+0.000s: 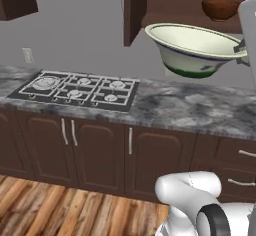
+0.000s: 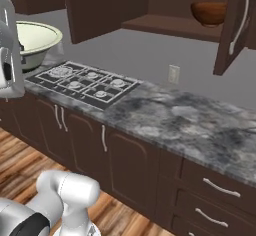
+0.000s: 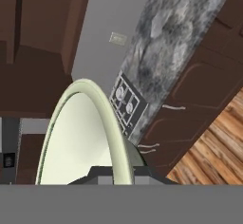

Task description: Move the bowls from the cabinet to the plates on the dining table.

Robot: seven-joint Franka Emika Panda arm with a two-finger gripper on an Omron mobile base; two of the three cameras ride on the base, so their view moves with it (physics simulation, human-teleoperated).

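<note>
The pincer is pinched tight on the rim of the big round bowl that is cream-white inside and green at the bottom outside. The bowl is up in the air, tipped a little, above the grey marbled stone surface and not touching it. In the hand view the bowl looks like a tall pale oval, and its rim sits between the two dark tips at the bottom.

In the left base view the bowl hangs to the right of the black gas hob with silver burners. In the right base view the bowl is at the far left, partly behind the white arm.

The other bowl, shiny reddish-brown wood, sits on the inner shelf of the dark brown wooden wall cabinet. The cabinet door with a long silver bar handle stands open just beside it.

Under the stone surface are low brown cupboards with short handles. The floor is striped brown wood. A small pale wall socket is on the grey wall behind the surface.
</note>
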